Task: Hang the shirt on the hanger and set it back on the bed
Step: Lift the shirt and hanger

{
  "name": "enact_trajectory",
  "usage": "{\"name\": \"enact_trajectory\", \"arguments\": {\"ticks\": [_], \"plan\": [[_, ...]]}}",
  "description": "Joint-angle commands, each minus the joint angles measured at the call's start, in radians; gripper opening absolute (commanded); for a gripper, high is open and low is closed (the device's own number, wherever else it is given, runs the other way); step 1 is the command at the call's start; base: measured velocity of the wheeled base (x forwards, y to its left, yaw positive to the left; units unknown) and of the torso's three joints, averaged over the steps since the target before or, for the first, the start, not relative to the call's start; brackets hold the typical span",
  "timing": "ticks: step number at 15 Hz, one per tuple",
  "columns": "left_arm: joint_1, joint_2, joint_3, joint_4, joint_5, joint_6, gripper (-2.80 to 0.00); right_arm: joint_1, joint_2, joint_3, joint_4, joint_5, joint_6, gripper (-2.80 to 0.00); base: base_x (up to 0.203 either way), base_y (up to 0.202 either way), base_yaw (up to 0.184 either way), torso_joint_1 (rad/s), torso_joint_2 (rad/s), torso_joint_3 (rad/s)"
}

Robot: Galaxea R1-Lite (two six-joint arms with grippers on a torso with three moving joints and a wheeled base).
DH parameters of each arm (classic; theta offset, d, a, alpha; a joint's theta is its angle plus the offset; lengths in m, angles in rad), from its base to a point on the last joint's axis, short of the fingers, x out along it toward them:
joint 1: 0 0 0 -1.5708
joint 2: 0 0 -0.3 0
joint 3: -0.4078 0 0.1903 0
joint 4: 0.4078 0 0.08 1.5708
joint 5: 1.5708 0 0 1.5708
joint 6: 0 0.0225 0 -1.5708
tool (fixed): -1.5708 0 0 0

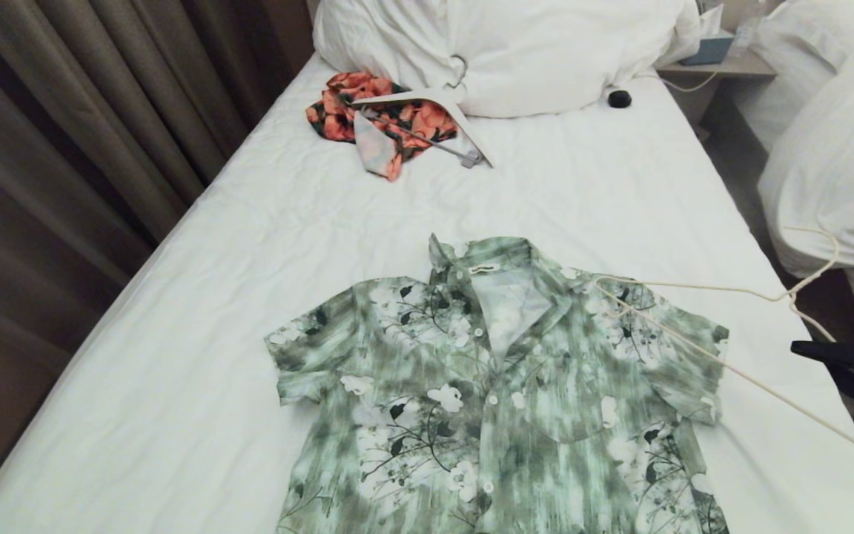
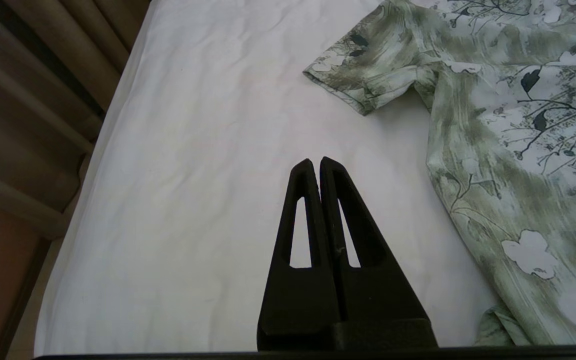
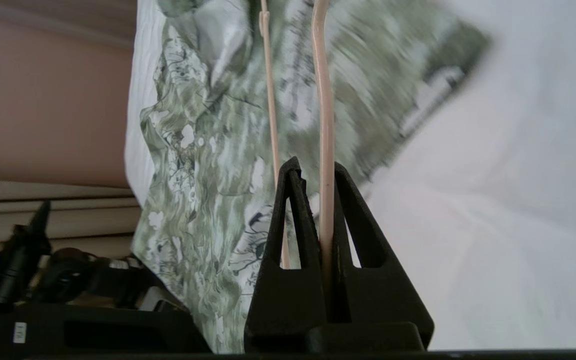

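Shirt [image 1: 501, 386] lies flat, face up, on the bed [image 1: 175, 371], collar toward the pillows, prob. spread so the neck opening is easy to reach. Hanger [image 1: 731, 356] sits at the shirt's right shoulder: one corner over the fabric, hook & other corner past the bed edge beyond that sleeve. Right end effector [image 3: 313, 172] is clamped on one hanger wire, other wire passing just beside it; a grip near the outer end looks meant to steer the far corner into the collar. Left end effector [image 2: 315, 162] is closed w/ nothing in it, idle over bare sheet beside the shirt's left sleeve.
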Motion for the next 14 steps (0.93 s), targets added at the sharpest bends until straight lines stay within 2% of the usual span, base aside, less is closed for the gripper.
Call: {"name": "enact_trajectory", "arguments": {"ticks": [1, 3, 4, 8, 9, 11, 14], "plan": [[0.000, 0.001, 0.000, 0.000, 0.000, 0.002, -2.80, -0.002, -0.095, 0.000, -0.001, 0.007, -0.003, -2.80, 0.000, 0.000, 0.000, 0.000, 0.00, 0.000], [0.000, 0.001, 0.000, 0.000, 0.000, 0.002, -2.80, 0.006, -0.148, 0.001, -0.004, 0.008, -0.025, -2.80, 0.000, 0.000, 0.000, 0.000, 0.00, 0.000], [0.000, 0.001, 0.000, 0.000, 0.000, 0.002, -2.80, 0.017, -0.163, 0.000, -0.005, 0.008, -0.072, -2.80, 0.000, 0.000, 0.000, 0.000, 0.00, 0.000], [0.000, 0.001, 0.000, 0.000, 0.000, 0.002, -2.80, 0.035, -0.184, -0.009, -0.034, 0.007, -0.166, -2.80, 0.000, 0.000, 0.000, 0.000, 0.00, 0.000], [0.000, 0.001, 0.000, 0.000, 0.000, 0.002, -2.80, 0.041, -0.185, -0.009, -0.043, 0.009, -0.222, -2.80, 0.000, 0.000, 0.000, 0.000, 0.00, 0.000], [0.000, 0.001, 0.000, 0.000, 0.000, 0.002, -2.80, 0.083, -0.183, -0.022, -0.051, 0.014, -0.327, -2.80, 0.000, 0.000, 0.000, 0.000, 0.00, 0.000], [0.000, 0.001, 0.000, 0.000, 0.000, 0.002, -2.80, 0.161, -0.195, -0.033, -0.053, 0.013, -0.395, -2.80, 0.000, 0.000, 0.000, 0.000, 0.00, 0.000]]}}
